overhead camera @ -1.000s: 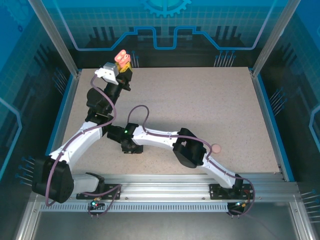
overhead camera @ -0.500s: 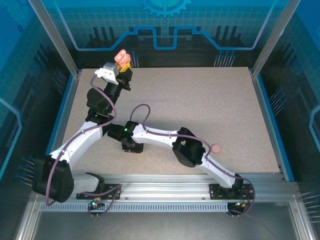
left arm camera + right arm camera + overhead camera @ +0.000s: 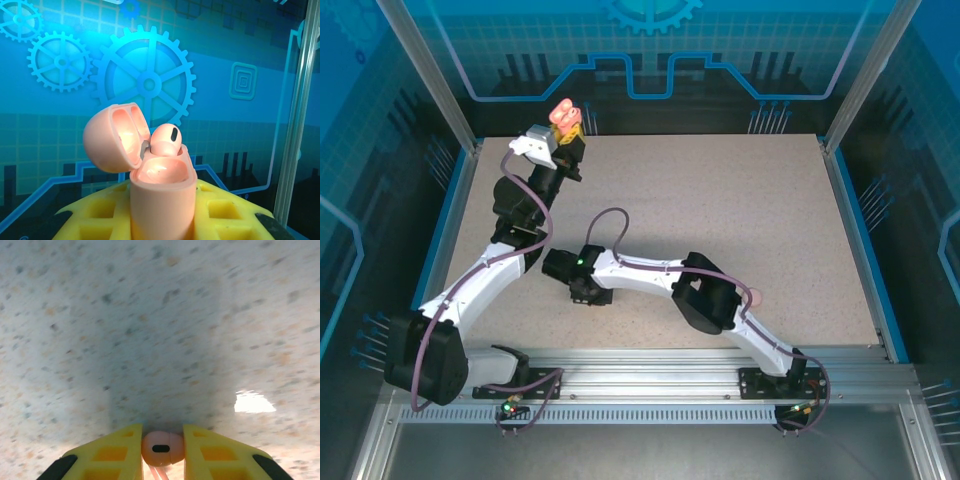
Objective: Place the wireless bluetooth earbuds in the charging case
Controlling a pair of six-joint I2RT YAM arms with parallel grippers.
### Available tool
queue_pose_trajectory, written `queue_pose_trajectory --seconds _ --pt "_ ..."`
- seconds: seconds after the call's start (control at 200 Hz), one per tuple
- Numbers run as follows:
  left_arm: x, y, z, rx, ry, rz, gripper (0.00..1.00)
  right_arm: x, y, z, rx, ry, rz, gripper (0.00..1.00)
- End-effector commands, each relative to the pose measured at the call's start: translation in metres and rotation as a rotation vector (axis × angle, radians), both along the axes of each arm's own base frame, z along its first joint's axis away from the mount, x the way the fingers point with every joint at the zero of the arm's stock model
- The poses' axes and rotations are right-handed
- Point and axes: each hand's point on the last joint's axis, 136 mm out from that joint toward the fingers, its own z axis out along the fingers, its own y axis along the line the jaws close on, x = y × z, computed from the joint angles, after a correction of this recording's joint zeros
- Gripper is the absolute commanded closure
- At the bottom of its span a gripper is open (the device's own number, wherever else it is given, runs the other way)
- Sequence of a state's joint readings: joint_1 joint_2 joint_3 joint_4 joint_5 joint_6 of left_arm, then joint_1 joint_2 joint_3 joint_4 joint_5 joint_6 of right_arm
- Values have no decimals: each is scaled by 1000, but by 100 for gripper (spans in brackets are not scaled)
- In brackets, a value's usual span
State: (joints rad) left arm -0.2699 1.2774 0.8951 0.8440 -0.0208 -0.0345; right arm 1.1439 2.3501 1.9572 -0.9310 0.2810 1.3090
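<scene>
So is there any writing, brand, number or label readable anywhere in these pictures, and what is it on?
No readable text anywhere.
Blue backdrop wall: gear drawings and a nested-square sign, no words.
Glossy salmon-pink charging case: no brand or marking visible.
Small salmon-pink earbud in the right gripper: one dark oval mark, no lettering.

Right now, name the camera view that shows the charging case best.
Left wrist: the charging case stands centred and close, lid open, an earbud sitting inside. Top external shows it as a small pink shape at the left gripper. Right wrist looks at the table and a second earbud.
</scene>
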Motion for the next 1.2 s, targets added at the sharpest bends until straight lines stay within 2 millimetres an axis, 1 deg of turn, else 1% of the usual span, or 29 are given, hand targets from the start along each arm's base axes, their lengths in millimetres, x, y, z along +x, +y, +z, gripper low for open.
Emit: queue_pose_trajectory --seconds 0.0,0.115,0.245,0.32,0.42,0.555,0.625,0.695,0.705,0.725,0.79,0.89,0.965,1.065,1.195 --pt "-6 0 10 -28 -37 -30 100 25 -21 42 7 -147 -44 79" --pt "-10 -2 12 -27 -38 -50 100 35 -45 67 6 -223 -59 79" --pt "-16 -8 17 -19 -47 -91 100 50 -83 96 11 -309 -84 78" --pt "-22 -13 21 -6 -55 -123 100 64 -105 123 35 -381 -90 78" --pt "-28 -23 24 18 -60 -181 100 84 -134 166 70 -489 -81 77" --pt "-37 -41 27 65 -73 -255 100 111 -165 240 150 -659 -60 77" --pt "-42 -51 26 96 -85 -278 100 121 -176 277 205 -744 -42 76" --pt "-46 -61 26 123 -91 -292 100 129 -184 315 283 -834 -16 76" --pt "-46 -63 26 127 -90 -294 100 130 -184 317 286 -839 -16 76" --pt "-47 -65 26 134 -94 -299 100 132 -187 330 309 -869 -9 76" --pt "-50 -74 26 160 -102 -308 100 136 -191 365 379 -945 16 76" --pt "-50 -84 27 188 -115 -300 100 137 -194 407 467 -1040 55 76" --pt "-47 -89 26 198 -121 -275 100 134 -194 433 520 -1103 86 76" --pt "-39 -91 26 195 -124 -237 100 129 -191 461 594 -1175 126 75" --pt "-29 -100 20 213 -106 -214 100 122 -184 483 687 -1244 170 76"
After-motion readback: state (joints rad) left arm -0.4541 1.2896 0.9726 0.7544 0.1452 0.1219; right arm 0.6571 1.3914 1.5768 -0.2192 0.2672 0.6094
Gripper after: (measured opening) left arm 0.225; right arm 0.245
